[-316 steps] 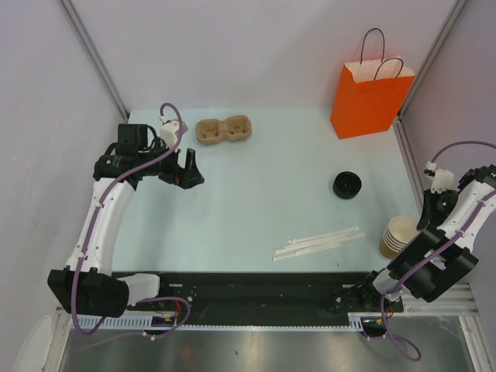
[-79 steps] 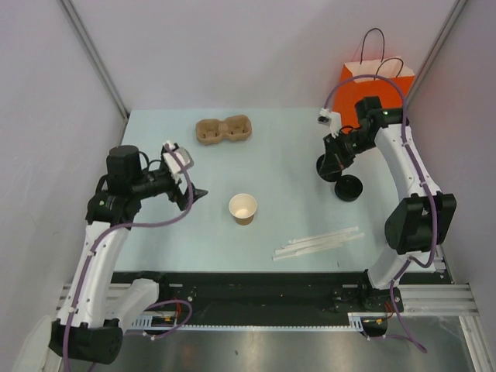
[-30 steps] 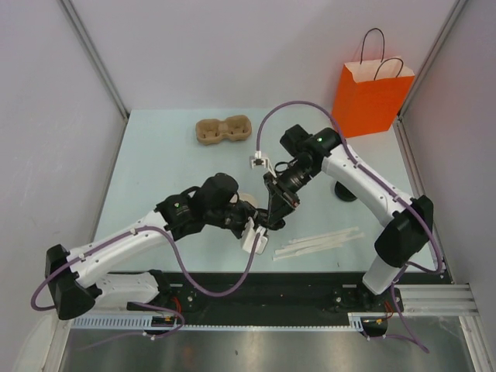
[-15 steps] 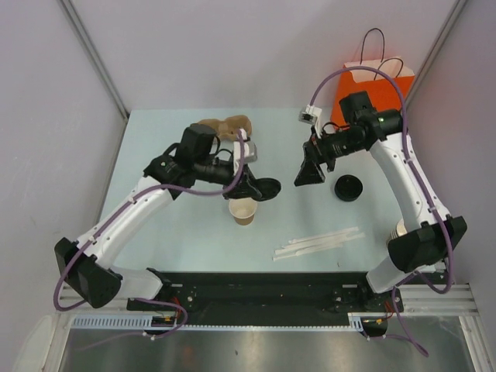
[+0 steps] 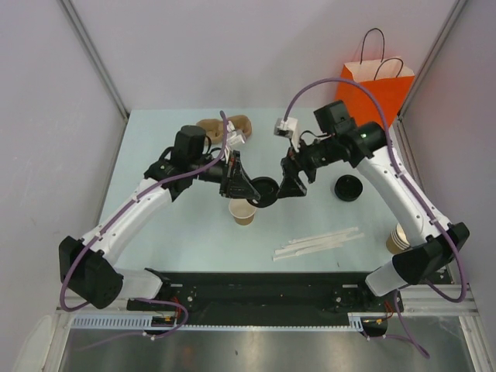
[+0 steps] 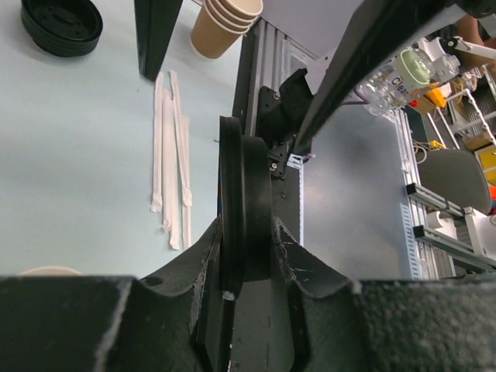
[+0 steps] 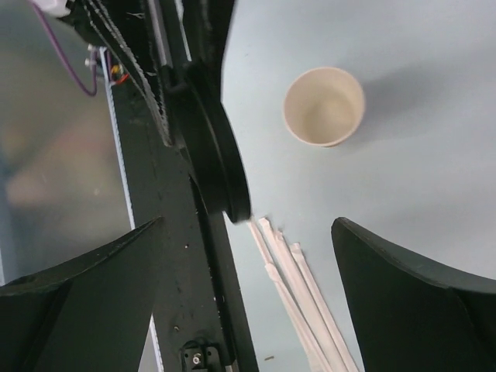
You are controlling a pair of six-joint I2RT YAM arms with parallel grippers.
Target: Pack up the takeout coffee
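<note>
Moved: since half a second ago my right end effector (image 5: 292, 186) has moved a little left and now sits just beside the black lid (image 5: 264, 191); my left arm has barely shifted.
Straws: paper-wrapped straws (image 5: 318, 242) lie flat on the surface (image 5: 170, 232), nearest to me, right of centre.
Spare cups: a stack of paper cups (image 5: 397, 239) stands at the near right edge, partly behind my right arm.
Takeout coffee: not yet put together. The paper cup (image 5: 243, 212) stands upright and lidless mid-surface; my right wrist view shows its bare inside.
Left side: my left end effector (image 6: 246, 244) is pinching the black lid by its rim, edge-on between the fingers. The lid is held off the surface, just right of the cup and not on it.
Right side: fingers spread wide, gripping nothing, facing the lid.
Spare lids: a stack of black lids (image 5: 347, 187) rests to the right of my right end effector.
Carrier: a pulp cup carrier (image 5: 242, 122) lies further back, partly hidden by my left arm.
Bag: upright in the far right corner, handles up.
</note>
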